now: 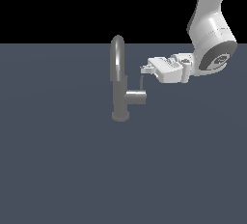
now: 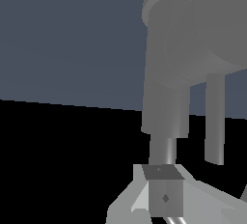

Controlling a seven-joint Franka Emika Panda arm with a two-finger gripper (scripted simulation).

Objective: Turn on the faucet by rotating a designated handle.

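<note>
The grey faucet (image 1: 119,90) stands upright on its round base, with the arched spout above it. The handle (image 1: 136,96) is a short stub sticking out toward the exterior view's right, and its thin lever pin (image 1: 142,81) points up from the stub's end. My gripper (image 1: 144,70) reaches in from the exterior view's right and sits at the top of the pin, closed and holding nothing. In the wrist view the faucet body (image 2: 164,73), the round stub end (image 2: 224,22) and the pin (image 2: 214,121) fill the frame. My fingers show beside the pin's tip.
The faucet stands on a flat dark blue-grey floor (image 1: 58,160). My white arm (image 1: 210,30) comes down from the upper part of the exterior view's right. Nothing else is in view.
</note>
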